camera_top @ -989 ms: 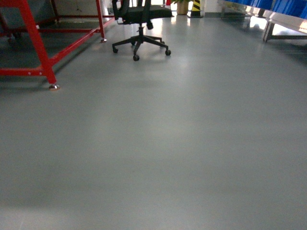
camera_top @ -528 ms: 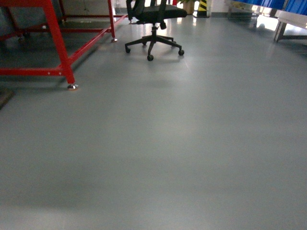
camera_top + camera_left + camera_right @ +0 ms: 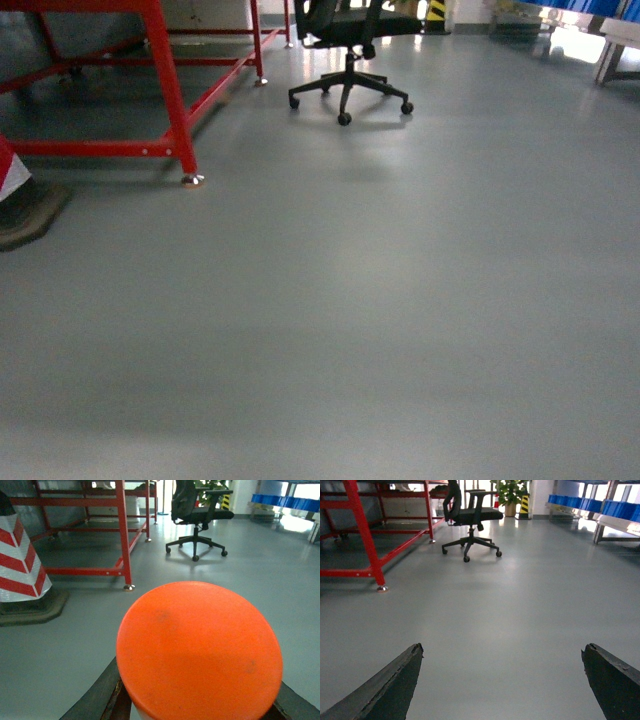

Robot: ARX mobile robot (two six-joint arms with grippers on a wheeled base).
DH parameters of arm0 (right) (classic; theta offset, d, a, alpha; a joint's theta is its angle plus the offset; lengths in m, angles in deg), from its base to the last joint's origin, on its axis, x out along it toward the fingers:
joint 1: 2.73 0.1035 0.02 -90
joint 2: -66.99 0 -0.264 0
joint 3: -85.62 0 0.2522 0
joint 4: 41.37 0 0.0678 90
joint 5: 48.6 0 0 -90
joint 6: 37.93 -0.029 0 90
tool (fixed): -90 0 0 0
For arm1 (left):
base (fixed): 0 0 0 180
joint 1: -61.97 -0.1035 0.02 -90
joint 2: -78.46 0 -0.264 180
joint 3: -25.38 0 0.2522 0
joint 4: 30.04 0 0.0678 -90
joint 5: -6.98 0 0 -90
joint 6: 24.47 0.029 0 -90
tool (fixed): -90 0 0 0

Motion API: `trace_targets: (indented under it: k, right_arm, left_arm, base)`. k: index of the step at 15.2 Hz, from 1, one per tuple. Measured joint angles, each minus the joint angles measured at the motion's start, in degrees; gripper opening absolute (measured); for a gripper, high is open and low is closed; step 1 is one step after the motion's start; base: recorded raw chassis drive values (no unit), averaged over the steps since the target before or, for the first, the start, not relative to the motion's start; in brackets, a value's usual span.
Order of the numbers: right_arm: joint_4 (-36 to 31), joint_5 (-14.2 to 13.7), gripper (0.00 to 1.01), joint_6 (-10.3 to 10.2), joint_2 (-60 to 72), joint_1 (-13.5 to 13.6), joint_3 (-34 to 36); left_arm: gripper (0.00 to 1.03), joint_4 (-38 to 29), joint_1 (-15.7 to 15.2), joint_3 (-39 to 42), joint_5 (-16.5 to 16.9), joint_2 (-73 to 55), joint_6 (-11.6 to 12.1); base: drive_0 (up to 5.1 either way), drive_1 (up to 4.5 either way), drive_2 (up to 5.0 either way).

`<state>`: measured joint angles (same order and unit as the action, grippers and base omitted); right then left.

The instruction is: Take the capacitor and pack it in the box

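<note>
The office chair [image 3: 350, 60] stands far ahead on the floor [image 3: 380, 320], right of the metal frame [image 3: 165, 90]; a traffic cone [image 3: 20, 200] sits at the left.

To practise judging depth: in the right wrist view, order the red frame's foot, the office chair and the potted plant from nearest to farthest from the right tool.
1. Red frame's foot, left.
2. Office chair, centre-left.
3. Potted plant, far back.

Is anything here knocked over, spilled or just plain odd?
Nothing spilled or toppled. The floor looks clean, and the office chair and striped cone stand upright. The one curiosity: the left gripper carries an orange-topped object, while the right gripper is open and empty.
</note>
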<state>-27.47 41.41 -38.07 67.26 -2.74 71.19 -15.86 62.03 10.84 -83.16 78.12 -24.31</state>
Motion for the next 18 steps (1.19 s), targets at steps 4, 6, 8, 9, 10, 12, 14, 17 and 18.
trace_targets:
  k: [4,6,8,9,10,12,14,17,18]
  right_arm:
    - [0.2,0.0,0.98,0.0,0.0,0.0,0.0]
    - [0.2,0.0,0.98,0.0,0.0,0.0,0.0]
    - [0.2,0.0,0.98,0.0,0.0,0.0,0.0]
    - [0.2,0.0,0.98,0.0,0.0,0.0,0.0]
    - [0.0,0.0,0.98,0.0,0.0,0.0,0.0]
    - [0.2,0.0,0.98,0.0,0.0,0.0,0.0]
    - [-0.1,0.0,0.98,0.0,0.0,0.0,0.0]
    - [0.2,0.0,0.98,0.0,0.0,0.0,0.0]
    - [0.1,0.0,0.98,0.0,0.0,0.0,0.0]
  left_arm:
    - [0.45,-0.1,0.0,0.0,0.1,0.0,0.0]
    - [0.45,-0.2,0.0,0.0,0.1,0.0,0.0]
    - [0.45,0.0,0.0,0.0,0.1,0.0,0.0]
    - [0.45,0.0,0.0,0.0,0.1,0.0,0.0]
    - [0.45,0.0,0.0,0.0,0.0,0.0,0.0]
    - [0.45,0.0,0.0,0.0,0.2,0.0,0.0]
    - [0.45,-0.1,0.0,0.0,0.1,0.0,0.0]
    - [0.45,-0.1,0.0,0.0,0.2,0.0,0.0]
    - [0.45,0.0,0.0,0.0,0.1,0.0,0.0]
  base:
    - [-5.1,2.3,2.3]
    - [-4.9,2.42,2.4]
    - [-5.1,2.29,2.3]
    - [-5.0,2.32,2.3]
    - [-5.0,2.41,2.4]
    - [-4.9,2.42,2.4]
    - [-5.0,2.32,2.3]
    - [-5.1,2.29,2.3]
    - [-5.1,2.31,2.3]
